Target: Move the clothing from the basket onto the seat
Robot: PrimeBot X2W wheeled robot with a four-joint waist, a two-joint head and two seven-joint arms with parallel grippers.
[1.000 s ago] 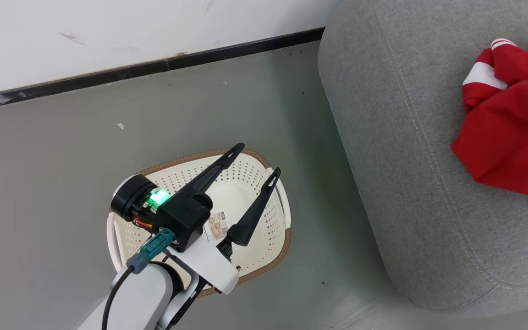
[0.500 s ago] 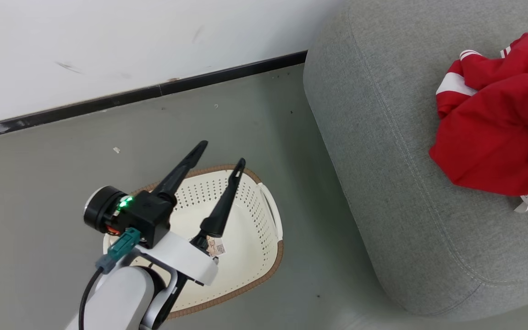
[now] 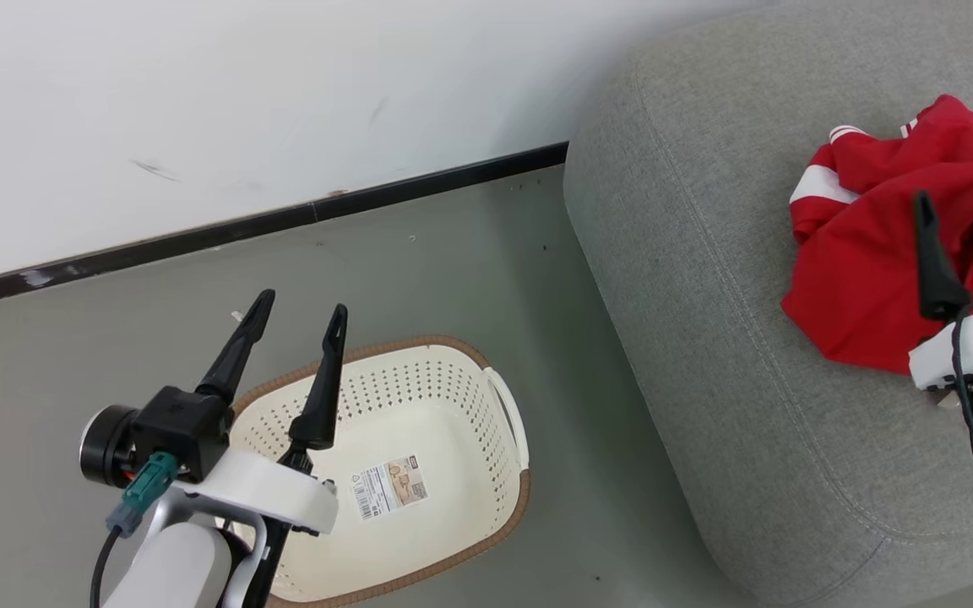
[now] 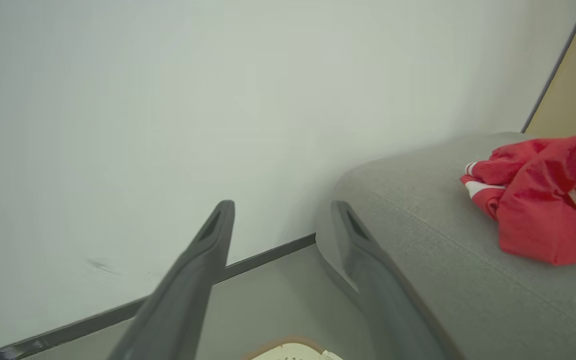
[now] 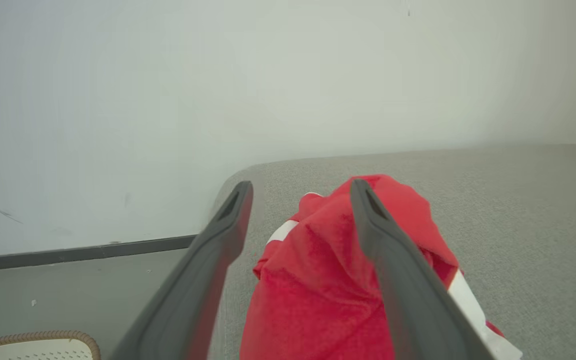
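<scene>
While the red, white-striped clothing [image 3: 858,279] lay crumpled on the grey sofa seat [image 3: 706,295], the right hand [image 3: 959,196] was poised over it, fingers spread apart. The left hand [image 3: 301,304] (also spread wide) hung above the perforated laundry basket [image 3: 419,344] on the floor [image 3: 453,262], its paper label [image 3: 389,487] showing.

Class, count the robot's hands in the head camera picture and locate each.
2. The left hand, open, is at the lower left by the cream-white perforated plastic basket; the right hand, open, is over the bright red fabric clothing on the grey upholstered seat.
</scene>
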